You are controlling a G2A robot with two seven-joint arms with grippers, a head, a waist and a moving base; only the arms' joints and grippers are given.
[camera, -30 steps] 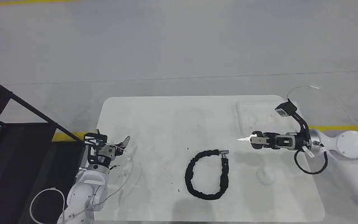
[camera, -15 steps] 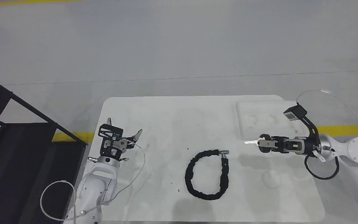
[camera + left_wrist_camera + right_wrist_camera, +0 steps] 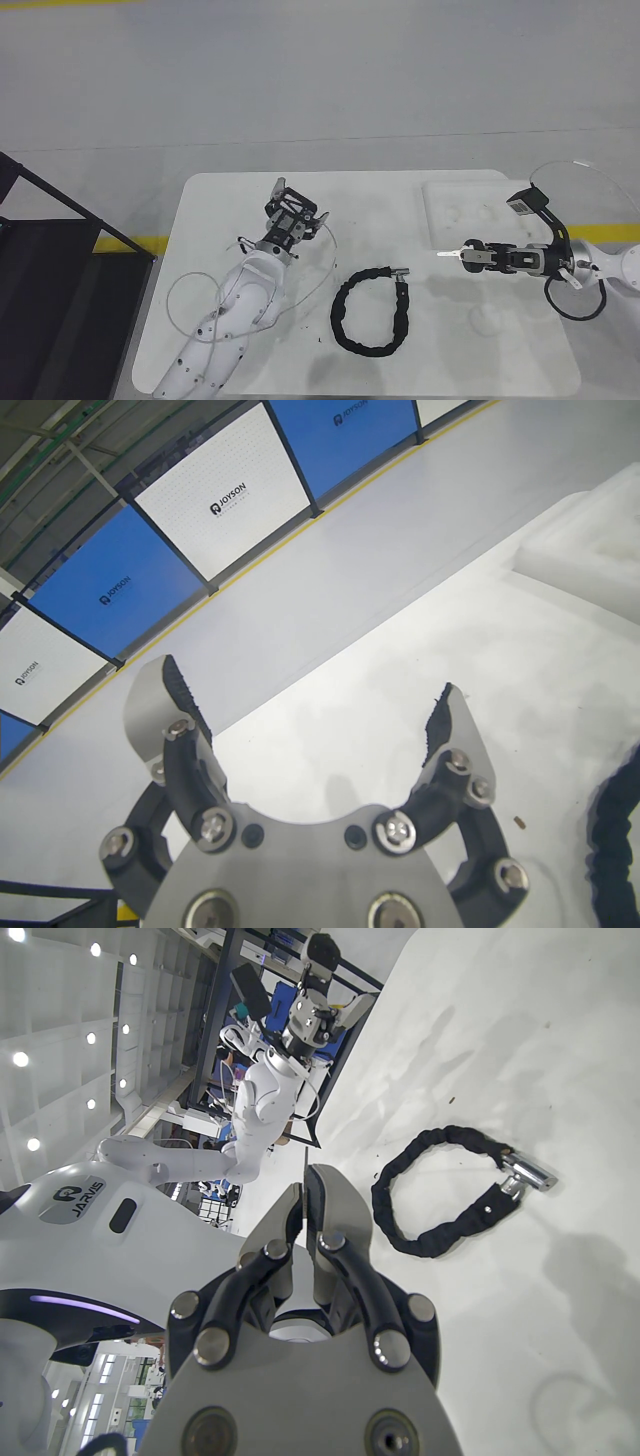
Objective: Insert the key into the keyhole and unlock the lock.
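Left pincer (image 3: 300,200) swung inward, spread wide; key (image 3: 447,253) barely discernible.

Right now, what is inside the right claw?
The right claw is shut on a thin key, seen edge-on, with its tip poking just past the claw's end. The rest of the key is covered by the claw, so how it sits in there cannot be seen.

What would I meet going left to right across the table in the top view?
Left gripper, open → chain lock → key → right gripper, shut on the key.
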